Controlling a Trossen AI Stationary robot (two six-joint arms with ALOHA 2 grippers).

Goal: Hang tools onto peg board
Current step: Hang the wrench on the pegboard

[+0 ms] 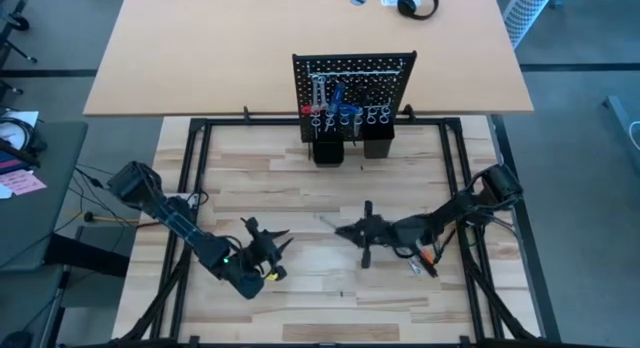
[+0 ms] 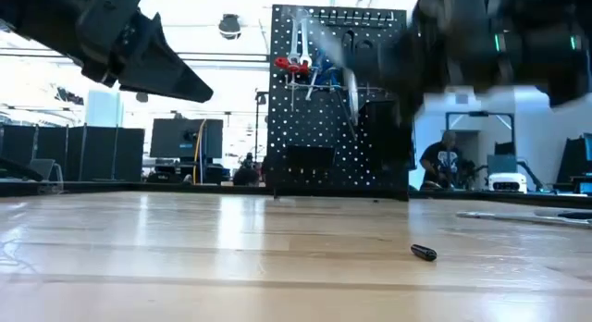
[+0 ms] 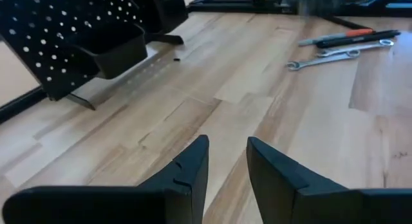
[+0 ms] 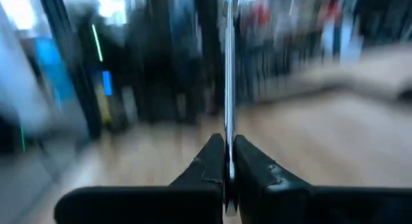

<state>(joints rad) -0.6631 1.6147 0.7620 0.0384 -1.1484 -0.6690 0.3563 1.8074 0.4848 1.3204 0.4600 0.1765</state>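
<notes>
We see the right gripper (image 4: 228, 161) pressed together on a thin silver wrench (image 4: 228, 69) that stands straight up between its fingers. In the high view this gripper (image 1: 350, 231) sits just below the table's middle, at about six o'clock from the peg board (image 1: 353, 83). The left gripper (image 3: 226, 161) has its fingers apart with bare wood showing in the gap, and it holds nothing. From above, the left gripper (image 1: 277, 240) lies at about nine o'clock from the right one, pointing toward it.

The peg board stands upright at twelve o'clock on the wooden table (image 1: 300, 178). Silver wrenches, a red-handled tool (image 2: 287, 65) and blue-handled tools (image 2: 319, 77) hang on its upper rows, and two black cups (image 1: 377, 143) sit at its base.

More tools lie flat on the table at about four o'clock from the right gripper: two silver wrenches (image 3: 328, 55) and an orange-and-black tool (image 3: 344, 37), just beside one another. A small dark piece (image 2: 423, 253) rests on the wood in the low view.
</notes>
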